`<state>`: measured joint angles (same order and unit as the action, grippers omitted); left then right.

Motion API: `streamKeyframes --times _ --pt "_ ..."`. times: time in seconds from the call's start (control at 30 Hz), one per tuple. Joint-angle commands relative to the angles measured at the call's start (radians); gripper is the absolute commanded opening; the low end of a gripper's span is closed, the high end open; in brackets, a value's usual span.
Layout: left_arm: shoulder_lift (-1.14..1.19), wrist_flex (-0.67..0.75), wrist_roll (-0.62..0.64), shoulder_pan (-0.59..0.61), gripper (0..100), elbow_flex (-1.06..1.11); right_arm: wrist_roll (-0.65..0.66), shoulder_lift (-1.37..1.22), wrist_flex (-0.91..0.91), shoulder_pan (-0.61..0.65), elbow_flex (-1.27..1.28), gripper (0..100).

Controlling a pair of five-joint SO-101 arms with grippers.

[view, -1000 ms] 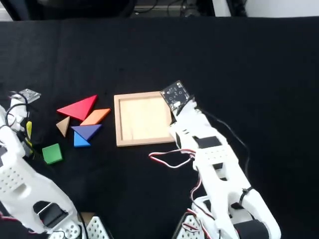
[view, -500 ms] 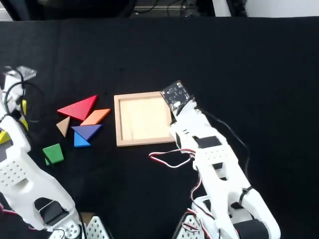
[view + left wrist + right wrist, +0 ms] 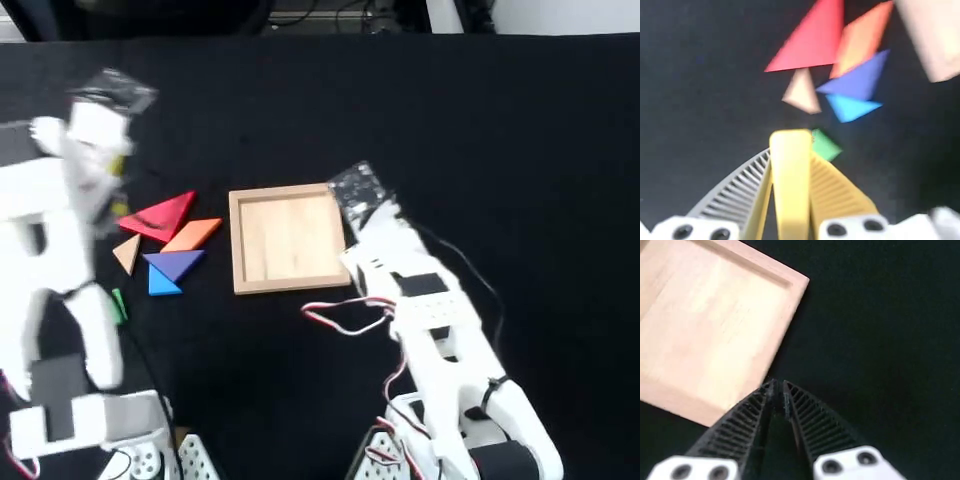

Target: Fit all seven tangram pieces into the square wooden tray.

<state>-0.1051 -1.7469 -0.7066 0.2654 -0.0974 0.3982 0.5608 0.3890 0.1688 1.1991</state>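
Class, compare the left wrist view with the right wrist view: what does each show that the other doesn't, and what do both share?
Left wrist alone: the left gripper shut on a yellow piece, plus six loose pieces, including the red triangle. Right wrist alone: the shut right gripper. Shared: the wooden tray and black table.

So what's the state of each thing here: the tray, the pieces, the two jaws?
Wooden tray: empty.
Left jaws: shut on the yellow piece.
Right jaws: shut, holding nothing.
Loose pieces: lying flat, outside the tray.
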Motion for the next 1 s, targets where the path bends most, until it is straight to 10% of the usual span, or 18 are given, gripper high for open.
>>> streamKeyframes --times 0.0,0.17,0.53,0.97 --pt "-0.048 0.081 0.27 -0.214 3 0.101 0.0 0.005 -0.02 -0.072 -0.038 1.1" --pt "0.008 0.353 0.638 -0.286 3 0.179 -0.106 0.005 -0.02 -0.169 -0.071 1.1" --pt "0.282 0.514 0.951 -0.46 3 0.15 -0.215 -0.001 -0.133 -0.264 -0.056 1.1" --pt "0.508 0.559 1.048 -0.538 3 0.024 -0.215 -0.001 -0.137 -0.264 -0.054 1.1"
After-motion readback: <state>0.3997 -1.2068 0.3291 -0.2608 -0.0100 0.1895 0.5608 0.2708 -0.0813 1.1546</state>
